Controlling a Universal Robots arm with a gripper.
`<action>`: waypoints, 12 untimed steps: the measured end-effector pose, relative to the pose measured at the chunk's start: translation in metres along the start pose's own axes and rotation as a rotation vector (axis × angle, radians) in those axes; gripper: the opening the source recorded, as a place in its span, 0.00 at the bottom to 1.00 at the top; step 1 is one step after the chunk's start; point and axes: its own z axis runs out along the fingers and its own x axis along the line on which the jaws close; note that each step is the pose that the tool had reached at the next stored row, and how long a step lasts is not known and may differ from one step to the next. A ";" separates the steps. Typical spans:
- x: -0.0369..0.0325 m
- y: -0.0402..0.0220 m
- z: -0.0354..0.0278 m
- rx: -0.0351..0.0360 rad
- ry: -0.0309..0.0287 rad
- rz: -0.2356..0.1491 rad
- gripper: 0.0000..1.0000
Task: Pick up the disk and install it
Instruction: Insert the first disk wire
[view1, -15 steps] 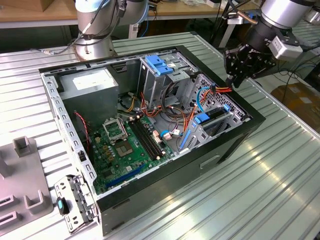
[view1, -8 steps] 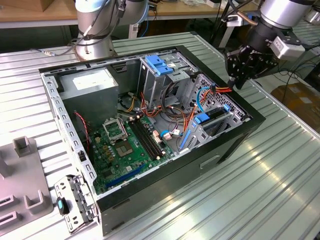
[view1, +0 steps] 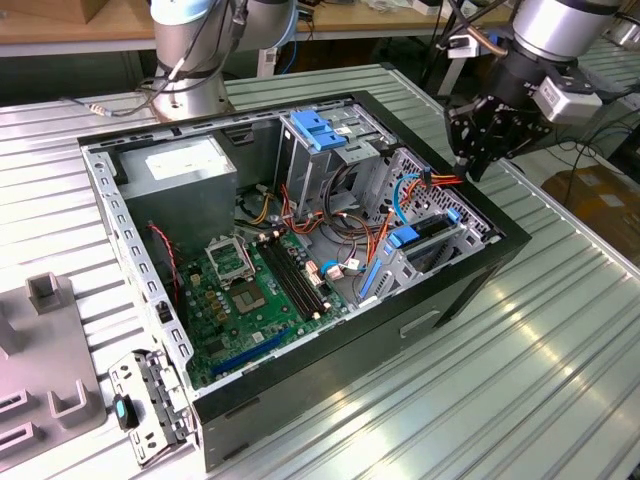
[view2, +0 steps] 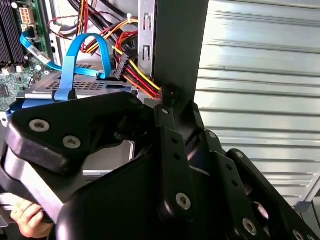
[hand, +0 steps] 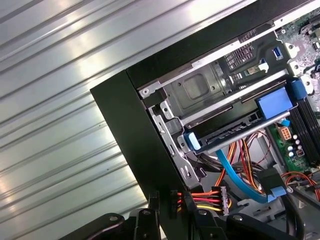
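Right now my gripper (view1: 478, 150) hangs just above the PC case (view1: 300, 400), over its black rim at the corner where the drive bay sits. The fingers are partly open, and there's nothing I can see held.

The disk (view1: 437, 230) is inside the case, standing on edge in the bay at that same corner. Blue rails run along its sides, and the first wrist view shows its dark edge (hand: 232, 132). A blue data cable (hand: 240, 175) loops off it. A red/yellow/black power lead (hand: 210, 197) runs close to the case wall, right under me. How far in the disk sits is hard to make out.

Room: outside the case wall the ribbed counter (view1: 560, 370) is bare and open. Inside it's tight, w/ cables packed between the bay and the tall cage w/ blue cap (view1: 320, 130). The motherboard (view1: 250, 290) lies on the case floor, and the grey PSU box (view1: 185, 170) fills the corner farthest from the bay. My own black links hide much of the second wrist view.
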 end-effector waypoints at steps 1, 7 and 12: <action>-0.0001 0.0000 0.0001 0.0000 0.0011 0.000 0.31; -0.0017 0.0007 -0.0002 -0.0137 0.0108 -0.001 0.16; -0.0056 0.0024 -0.0057 -0.0226 0.0199 -0.002 0.16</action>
